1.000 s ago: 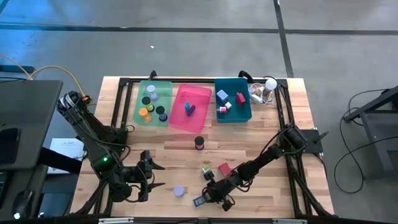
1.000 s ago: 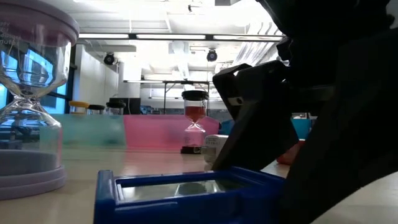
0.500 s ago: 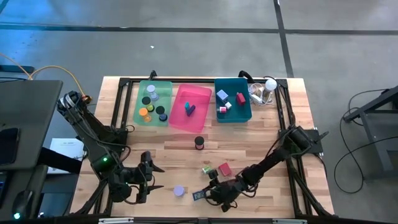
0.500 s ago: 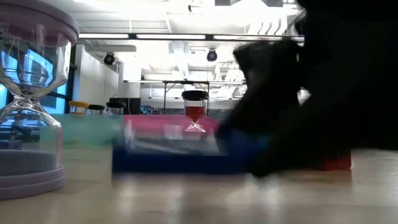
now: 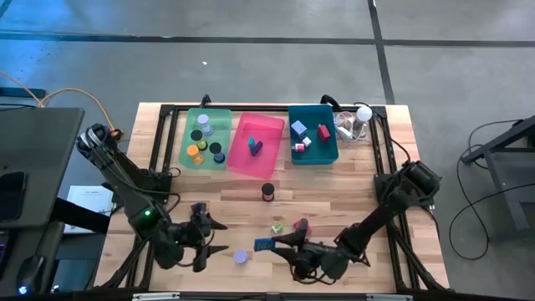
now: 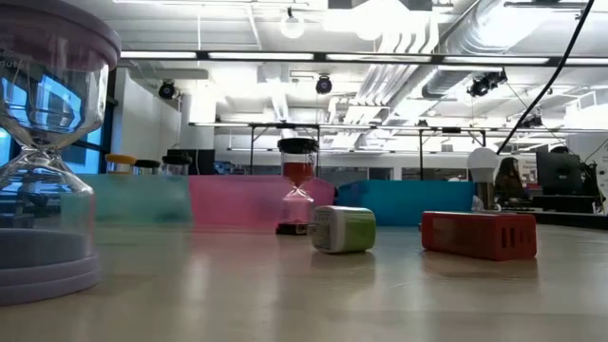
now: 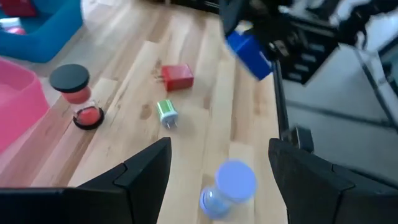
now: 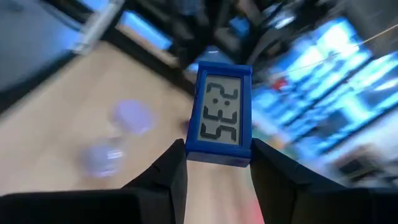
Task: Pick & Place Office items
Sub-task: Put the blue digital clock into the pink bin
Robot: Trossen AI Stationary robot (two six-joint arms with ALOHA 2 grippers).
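Observation:
My right gripper [image 5: 277, 242] is shut on a blue clock with a grey digit display [image 8: 220, 115], held above the table near its front edge; the left wrist view shows the same blue clock [image 7: 249, 53] in the air. To its left, my left gripper [image 5: 219, 237] stands open above the table. A lavender hourglass [image 5: 241, 257] stands upright on the wood just beyond that gripper's fingertips. A red block [image 5: 302, 227] and a small green-and-white block [image 5: 277, 227] lie on the table. A red-sand hourglass with black caps [image 5: 267, 191] stands at mid-table. My right gripper pinches the blue clock between its two fingers at the clock's lower end [image 8: 219, 157], one finger on each narrow side. The fingers reach about level, toward the table's left. The clock is lifted clear of the table, its display turned toward the wrist.
Along the far edge stand a green bin [image 5: 191, 134], a pink bin [image 5: 272, 150] and a teal bin [image 5: 314, 153], each holding small items. A white ball-topped gadget [image 5: 361, 115] sits at the far right. Bare wood lies between the bins and the loose items.
My right gripper has risen from the table near the front edge with the blue clock, swung from pointing down to about level, and rolled. The clock is lifted clear and has left the low view. The fingers have stayed shut on it.

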